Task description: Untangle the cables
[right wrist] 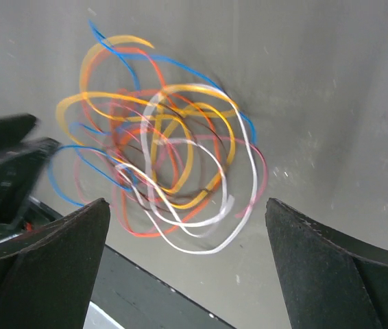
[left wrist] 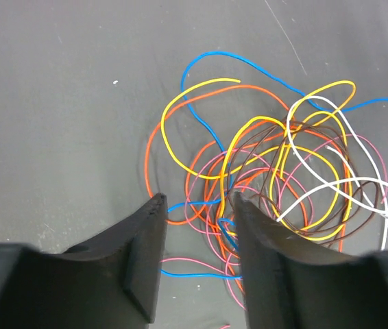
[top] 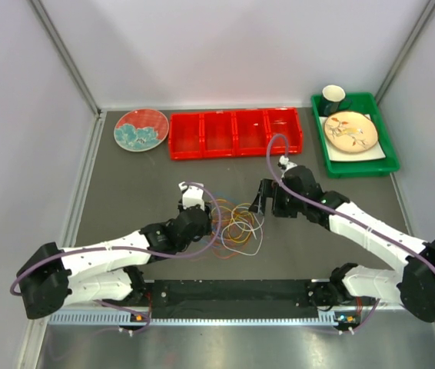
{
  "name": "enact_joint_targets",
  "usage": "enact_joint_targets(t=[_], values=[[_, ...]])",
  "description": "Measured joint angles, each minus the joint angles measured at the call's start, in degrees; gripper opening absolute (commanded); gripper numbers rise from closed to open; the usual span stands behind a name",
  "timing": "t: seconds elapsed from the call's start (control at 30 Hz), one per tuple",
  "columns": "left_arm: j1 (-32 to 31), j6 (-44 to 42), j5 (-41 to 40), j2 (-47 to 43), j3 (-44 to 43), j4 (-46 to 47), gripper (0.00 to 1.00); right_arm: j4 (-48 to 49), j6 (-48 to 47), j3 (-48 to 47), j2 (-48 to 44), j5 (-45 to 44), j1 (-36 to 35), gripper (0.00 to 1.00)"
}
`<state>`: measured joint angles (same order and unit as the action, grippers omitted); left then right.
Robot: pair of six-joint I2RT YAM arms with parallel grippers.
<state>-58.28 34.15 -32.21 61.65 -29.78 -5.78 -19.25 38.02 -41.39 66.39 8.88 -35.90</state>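
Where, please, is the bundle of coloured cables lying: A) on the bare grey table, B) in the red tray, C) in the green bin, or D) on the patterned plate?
A: the cables lie loose on the grey table, on the near side of the red tray.

Blurred cables [right wrist: 163,154] beneath wide-spread right claw [right wrist: 187,205].

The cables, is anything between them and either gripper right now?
Nothing visible does. The cables lie loose on the table. The open left gripper is at the pile's edge, with strands showing in the gap between its fingers. The open right gripper hovers over the pile, unobstructed.
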Motion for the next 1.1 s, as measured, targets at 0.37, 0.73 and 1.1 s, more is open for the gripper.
enact_joint_targets(t=[0.37,0.73,1.1], values=[[-0.2,5.2,-4.7,-3.7,-0.2,-6.3,0.48,0.9,0.7,-11.8,6.4,-0.8,-8.7,0.93],[-5.4,17.0,-4.3,2.0,-8.0,-16.9,0.49,-4.7,0.5,-12.0,7.8,-8.9,-9.6,0.94],[-8.2,21.1,-7.5,7.6,-11.1,-19.8,0.50,-7.4,-1.6,-15.5,10.0,-11.5,-9.6,0.92]])
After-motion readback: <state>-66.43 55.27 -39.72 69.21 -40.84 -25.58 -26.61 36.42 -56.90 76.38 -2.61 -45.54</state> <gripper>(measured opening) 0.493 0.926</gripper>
